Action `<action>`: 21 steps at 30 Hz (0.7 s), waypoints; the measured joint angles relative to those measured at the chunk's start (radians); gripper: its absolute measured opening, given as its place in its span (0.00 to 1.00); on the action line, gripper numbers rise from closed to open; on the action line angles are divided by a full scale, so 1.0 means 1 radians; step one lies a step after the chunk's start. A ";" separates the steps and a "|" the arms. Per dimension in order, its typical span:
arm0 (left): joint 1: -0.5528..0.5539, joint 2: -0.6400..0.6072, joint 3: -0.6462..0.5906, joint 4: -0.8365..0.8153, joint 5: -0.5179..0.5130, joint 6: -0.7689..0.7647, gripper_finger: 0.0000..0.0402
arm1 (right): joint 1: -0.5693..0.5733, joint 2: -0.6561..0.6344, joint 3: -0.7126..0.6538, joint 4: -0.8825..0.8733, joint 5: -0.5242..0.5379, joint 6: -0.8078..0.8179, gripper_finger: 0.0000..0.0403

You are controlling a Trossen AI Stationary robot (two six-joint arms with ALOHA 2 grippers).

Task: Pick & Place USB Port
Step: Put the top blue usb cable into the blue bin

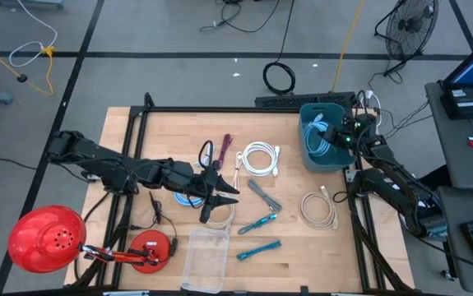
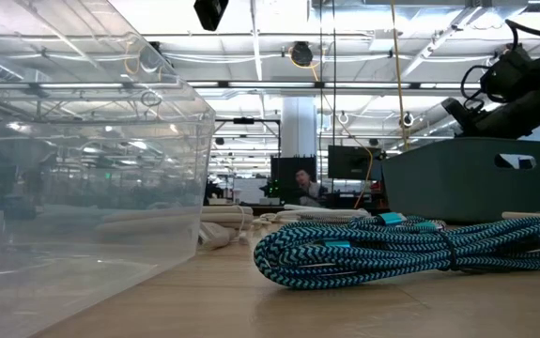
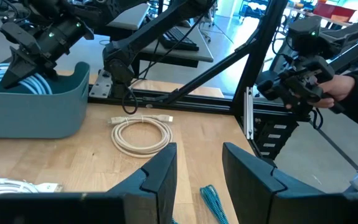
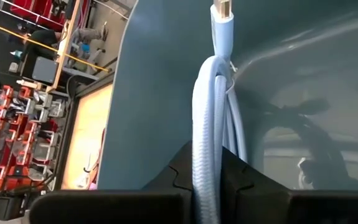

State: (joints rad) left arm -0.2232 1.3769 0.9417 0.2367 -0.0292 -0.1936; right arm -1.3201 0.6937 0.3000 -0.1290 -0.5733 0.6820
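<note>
Several coiled USB cables lie on the wooden table: a white one (image 1: 260, 158), a cream one (image 1: 318, 209) (image 3: 141, 134) and teal braided ones (image 1: 259, 222) (image 2: 392, 249). A light blue cable (image 4: 207, 155) is coiled inside the teal bin (image 1: 325, 156) (image 2: 471, 178) at the far right. My right gripper (image 1: 337, 133) (image 4: 207, 186) reaches into that bin and is shut on this cable. My left gripper (image 1: 222, 194) (image 3: 198, 177) hovers open over the middle of the table, with nothing between its fingers. My right gripper pinches the light blue cable's looped strands (image 4: 205, 163) between its two fingers, which lie along the strands. The USB plug end (image 4: 222, 11) sticks out beyond the fingertips. The cable is inside the bin, against its wall (image 4: 166, 93); its other end is out of sight.
A clear plastic box (image 1: 206, 256) (image 2: 72, 160) stands at the near edge. A small bundled white cable, a dark red bundled cable, a blue coil (image 1: 189, 198) and a grey bundled cable lie mid-table. A red lamp (image 1: 47, 238) sits near left. A person's hand (image 3: 353, 93) shows beyond the table.
</note>
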 joint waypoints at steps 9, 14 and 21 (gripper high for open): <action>-0.001 0.000 0.000 0.000 0.000 0.003 0.33 | 0.000 0.000 -0.001 -0.029 0.049 -0.017 0.25; -0.001 0.000 0.000 0.000 0.000 0.008 0.33 | 0.000 0.001 0.001 -0.036 0.049 -0.037 0.39; -0.001 0.000 0.000 0.000 0.000 0.008 0.33 | 0.000 0.001 0.075 -0.106 0.056 -0.102 0.53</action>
State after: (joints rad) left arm -0.2241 1.3769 0.9417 0.2367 -0.0292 -0.1852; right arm -1.3205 0.6945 0.3755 -0.2353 -0.5173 0.5799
